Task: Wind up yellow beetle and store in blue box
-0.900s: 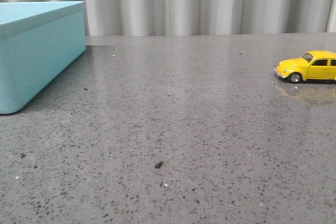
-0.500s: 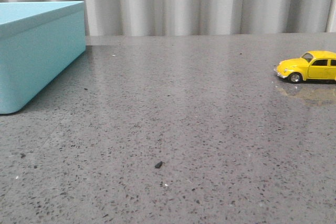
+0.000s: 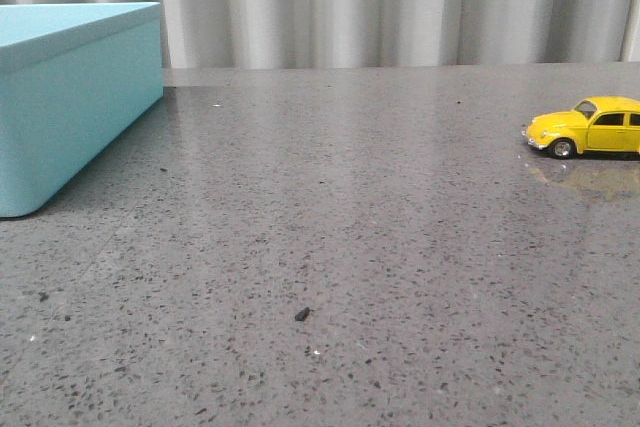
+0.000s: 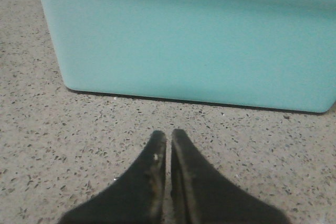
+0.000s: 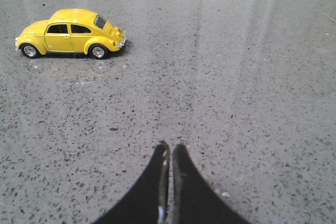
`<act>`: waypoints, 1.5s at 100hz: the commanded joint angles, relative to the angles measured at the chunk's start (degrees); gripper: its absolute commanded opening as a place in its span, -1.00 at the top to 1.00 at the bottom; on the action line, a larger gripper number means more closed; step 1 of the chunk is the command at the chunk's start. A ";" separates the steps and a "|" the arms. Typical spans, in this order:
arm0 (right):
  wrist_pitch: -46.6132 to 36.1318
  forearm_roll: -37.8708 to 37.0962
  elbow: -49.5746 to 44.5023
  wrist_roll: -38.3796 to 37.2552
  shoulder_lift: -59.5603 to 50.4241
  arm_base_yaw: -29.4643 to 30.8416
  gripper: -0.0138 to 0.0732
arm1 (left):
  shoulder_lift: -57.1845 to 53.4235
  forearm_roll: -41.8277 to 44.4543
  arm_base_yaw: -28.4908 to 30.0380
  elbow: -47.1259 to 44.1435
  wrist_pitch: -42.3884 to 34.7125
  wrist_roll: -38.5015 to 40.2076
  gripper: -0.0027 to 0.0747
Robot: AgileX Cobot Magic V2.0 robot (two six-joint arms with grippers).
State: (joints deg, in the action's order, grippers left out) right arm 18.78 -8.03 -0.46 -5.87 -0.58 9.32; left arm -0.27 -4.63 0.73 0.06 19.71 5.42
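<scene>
Start step: beetle (image 5: 71, 32) untouched, apart from box (image 3: 70, 97). Both grippers (image 5: 169, 153) (image 4: 167, 139) closed, empty. Next: right opens, reaches beetle.

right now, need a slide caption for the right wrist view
Shut right gripper hovers over the speckled grey table, apart from the small yellow toy beetle car standing on its wheels.

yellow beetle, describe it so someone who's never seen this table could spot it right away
Start at the grey speckled table in front of the pale curtain; the large blue box fills its left end. Look to the opposite, right edge: the yellow beetle stands there alone on its wheels, nose toward the box, the only small bright yellow thing.
</scene>
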 commanded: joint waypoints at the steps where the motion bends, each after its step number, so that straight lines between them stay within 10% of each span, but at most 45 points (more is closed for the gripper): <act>1: -0.62 -0.23 -1.33 0.05 -1.20 0.28 0.82 | -1.72 -0.21 -0.22 -1.49 -2.01 0.40 0.99; 150: -0.73 -0.23 -1.33 0.05 -1.20 0.28 0.82 | -1.72 4.63 -0.22 -1.49 -8.06 0.40 0.99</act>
State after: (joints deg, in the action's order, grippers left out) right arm 18.78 -8.03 -0.46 -5.99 -0.58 9.32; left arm -0.27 0.44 0.73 0.06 16.76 5.42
